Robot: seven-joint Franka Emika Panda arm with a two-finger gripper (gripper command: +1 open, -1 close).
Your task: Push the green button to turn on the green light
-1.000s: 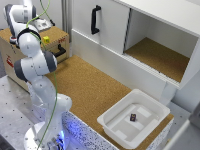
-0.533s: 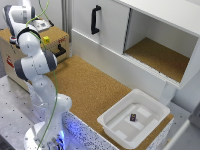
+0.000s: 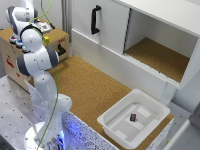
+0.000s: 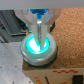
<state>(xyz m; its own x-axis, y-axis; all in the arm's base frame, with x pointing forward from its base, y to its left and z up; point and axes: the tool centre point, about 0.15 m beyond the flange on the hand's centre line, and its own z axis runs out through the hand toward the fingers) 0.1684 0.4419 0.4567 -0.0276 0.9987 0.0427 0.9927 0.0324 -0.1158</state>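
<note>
On my wrist feed the gripper (image 4: 38, 31) has its fingers pinched together, tips pressed on the green button (image 4: 37, 47), which glows directly beneath them on the wooden box (image 3: 15, 50). Well away from the gripper, the white bin (image 3: 114, 122) holds one small dark object (image 3: 133, 117); the cabinet compartment (image 3: 159, 56) stands open.

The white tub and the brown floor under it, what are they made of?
The white tub looks like smooth plastic: thin moulded walls, rounded corners, slight sheen. The brown floor looks like cork: speckled, grainy, matt. Neither is certain from these pictures.
</note>
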